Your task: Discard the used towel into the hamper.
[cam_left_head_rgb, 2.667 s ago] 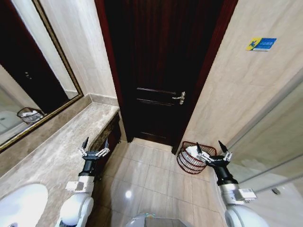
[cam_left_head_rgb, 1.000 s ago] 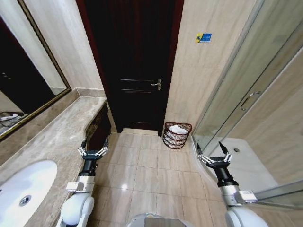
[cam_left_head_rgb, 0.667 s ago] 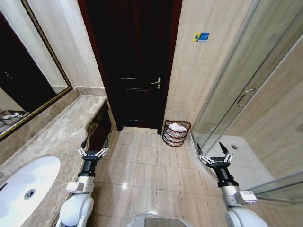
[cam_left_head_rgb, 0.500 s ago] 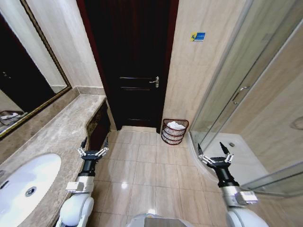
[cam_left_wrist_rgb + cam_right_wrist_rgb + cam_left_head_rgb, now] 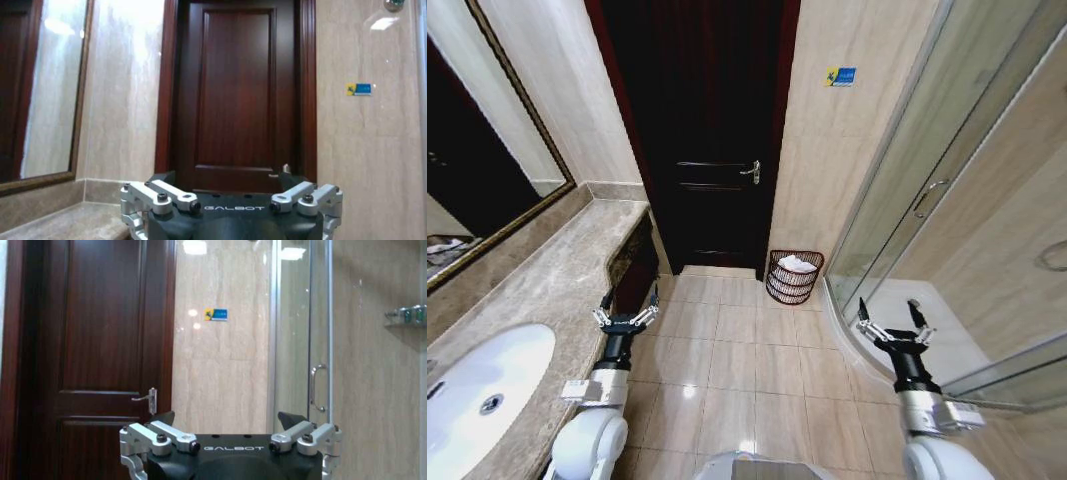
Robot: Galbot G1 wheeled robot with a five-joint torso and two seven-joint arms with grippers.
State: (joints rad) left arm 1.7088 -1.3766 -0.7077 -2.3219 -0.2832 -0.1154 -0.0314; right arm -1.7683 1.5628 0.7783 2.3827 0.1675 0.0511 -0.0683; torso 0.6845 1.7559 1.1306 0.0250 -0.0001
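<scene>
The hamper (image 5: 794, 277), a small round reddish-brown basket of open ringed weave, is standing on the tiled floor (image 5: 747, 360) in the corner at the foot of the beige wall (image 5: 827, 180), just to the right of the dark wooden door (image 5: 702, 130) and just beside the curved base of the glass shower enclosure (image 5: 947, 190). A white towel (image 5: 798, 264) is lying inside it, bunched at the top and showing above the rim. Both grippers are hanging well apart from the hamper, nearer the robot. The left gripper (image 5: 626, 313) is hovering over the floor alongside the edge of the marble vanity counter (image 5: 537, 290), its fingers spread wide and carrying nothing. The right gripper (image 5: 895, 322) is hovering at the shower threshold, fingers likewise splayed and empty. A white oval basin (image 5: 477, 385) is sitting in the counter at the near left, beneath a dark-framed mirror (image 5: 477, 150). A silver lever handle (image 5: 750, 172) is showing on the door, and a small blue and yellow sign (image 5: 839, 76) is fixed high on the wall above the hamper.
</scene>
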